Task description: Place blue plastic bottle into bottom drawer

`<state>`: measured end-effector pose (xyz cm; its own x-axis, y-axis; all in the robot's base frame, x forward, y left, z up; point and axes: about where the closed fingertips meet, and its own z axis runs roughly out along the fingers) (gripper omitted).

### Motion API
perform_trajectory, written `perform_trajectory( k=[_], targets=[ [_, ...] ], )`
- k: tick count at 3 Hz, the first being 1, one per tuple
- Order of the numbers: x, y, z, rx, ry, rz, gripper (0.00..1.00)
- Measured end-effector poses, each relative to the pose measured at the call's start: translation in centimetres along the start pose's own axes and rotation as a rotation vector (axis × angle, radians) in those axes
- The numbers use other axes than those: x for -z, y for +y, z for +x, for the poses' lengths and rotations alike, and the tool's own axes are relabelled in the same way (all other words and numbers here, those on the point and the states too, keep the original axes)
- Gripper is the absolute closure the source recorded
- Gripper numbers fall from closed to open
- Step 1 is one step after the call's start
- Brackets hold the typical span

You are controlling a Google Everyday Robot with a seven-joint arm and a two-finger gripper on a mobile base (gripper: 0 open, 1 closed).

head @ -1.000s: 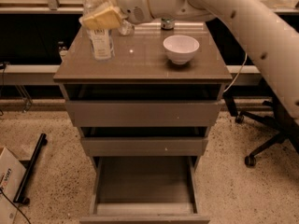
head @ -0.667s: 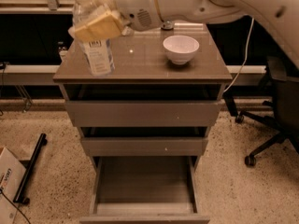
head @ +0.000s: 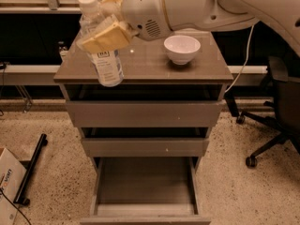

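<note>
Hanging clamped between the tan fingers (head: 107, 37) of the end effector (head: 98, 25), the bottle (head: 108, 65) is tilting slightly over the front left corner of the worktop (head: 150, 64), with its cap uppermost. A white bowl (head: 182, 48) is sitting on the worktop to the right, well apart from the bottle. Far below, the bottom drawer (head: 145, 184) is standing pulled out, and the two shallower drawers are sitting between it and the bottle. The arm (head: 187, 6) is reaching in from the upper right, running high above the worktop. An office chair (head: 276, 107) is standing to the right and a cardboard box (head: 7, 186) is lying lower left, both cut off by the frame edge. The front finger is covering the bottle's upper label.
</note>
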<state>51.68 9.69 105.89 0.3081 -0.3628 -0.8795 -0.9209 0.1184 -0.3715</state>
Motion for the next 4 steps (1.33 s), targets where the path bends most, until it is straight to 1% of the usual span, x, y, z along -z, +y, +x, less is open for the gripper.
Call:
perform_trajectory(
  k=[1,2,3,4],
  targets=[
    [-1.9,3.1,3.4,-0.024,-0.037,-0.038,1.00],
    [-2.4,5.8,7.5,-0.048,-0.085,-0.064,1.00],
    [-1.8,7.1,11.5,-0.046,-0.158,-0.067,1.00],
    [-1.3,7.8,14.1,-0.038,-0.203,-0.067,1.00]
  ],
)
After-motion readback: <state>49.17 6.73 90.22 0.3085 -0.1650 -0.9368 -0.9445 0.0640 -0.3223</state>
